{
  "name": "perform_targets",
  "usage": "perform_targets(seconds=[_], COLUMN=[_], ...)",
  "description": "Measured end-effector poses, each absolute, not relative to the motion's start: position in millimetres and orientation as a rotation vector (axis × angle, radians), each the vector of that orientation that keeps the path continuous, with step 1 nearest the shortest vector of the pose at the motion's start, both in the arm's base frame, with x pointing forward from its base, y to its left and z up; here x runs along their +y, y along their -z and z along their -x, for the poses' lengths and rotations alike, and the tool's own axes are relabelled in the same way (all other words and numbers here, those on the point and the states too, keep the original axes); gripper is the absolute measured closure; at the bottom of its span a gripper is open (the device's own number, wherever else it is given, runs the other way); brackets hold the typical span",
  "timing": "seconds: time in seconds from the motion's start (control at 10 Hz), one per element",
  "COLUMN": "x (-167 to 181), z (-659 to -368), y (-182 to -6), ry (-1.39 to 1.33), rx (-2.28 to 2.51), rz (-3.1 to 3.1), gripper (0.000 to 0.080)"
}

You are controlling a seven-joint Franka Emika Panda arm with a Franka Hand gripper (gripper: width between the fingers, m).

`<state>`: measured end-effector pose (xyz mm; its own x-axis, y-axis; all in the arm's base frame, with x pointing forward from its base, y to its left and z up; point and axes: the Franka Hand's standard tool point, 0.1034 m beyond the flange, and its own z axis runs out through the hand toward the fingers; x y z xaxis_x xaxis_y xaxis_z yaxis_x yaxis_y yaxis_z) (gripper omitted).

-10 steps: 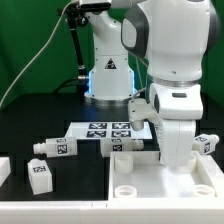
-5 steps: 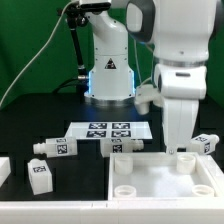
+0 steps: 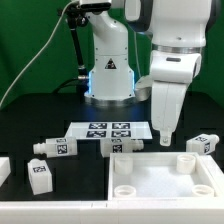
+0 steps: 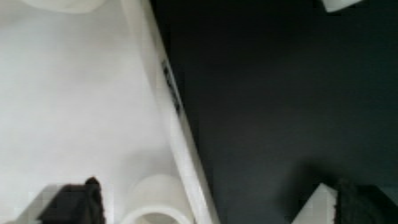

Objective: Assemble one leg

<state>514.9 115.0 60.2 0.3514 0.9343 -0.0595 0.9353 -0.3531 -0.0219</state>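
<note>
Several white legs with marker tags lie on the black table in the exterior view: one (image 3: 125,146) just behind the tray-like top (image 3: 150,178), one (image 3: 203,143) at the exterior view's right, and two (image 3: 55,148) (image 3: 40,175) at its left. My gripper (image 3: 165,138) hangs above the top's rear rim, pointing down, open and empty. In the wrist view my dark fingertips (image 4: 71,202) stand wide apart. Between them are the top's rim (image 4: 169,120), a corner hole (image 4: 160,212) and bare black table (image 4: 285,110). The end of a leg is also between them, beside the right fingertip.
The marker board (image 3: 108,129) lies behind the top, in front of the arm's base (image 3: 108,75). Another white part (image 3: 3,168) shows at the exterior view's left edge. The table's green backdrop surrounds the scene.
The arm has risen from low at the top's rear rim and shifted slightly toward the exterior view's left. The legs and the top have not moved.
</note>
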Motion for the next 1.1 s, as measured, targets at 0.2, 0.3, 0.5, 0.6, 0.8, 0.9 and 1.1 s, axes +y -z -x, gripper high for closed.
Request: perform_targets(seconds=[0.2, 0.3, 0.5, 0.6, 0.8, 0.9, 1.1], x=[115, 115, 114, 122, 141, 144, 147], z=[-515, -513, -498, -483, -461, -460, -458], y=[-60.0, -60.3, -59.7, -53.2, -40.4, -39.7, -39.6], ry=[0.095, 0.087, 0.031, -0.004, -0.023, -0.013, 0.002], rx=[1.605, 1.469, 1.033, 0.776, 0.36, 0.259, 0.048], rz=[-2.676, -2.752, -2.944, -3.034, -3.147, -3.168, -3.198], gripper=[0.0151, 0.0151, 0.0151, 0.0151, 0.0151, 0.0151, 0.0151])
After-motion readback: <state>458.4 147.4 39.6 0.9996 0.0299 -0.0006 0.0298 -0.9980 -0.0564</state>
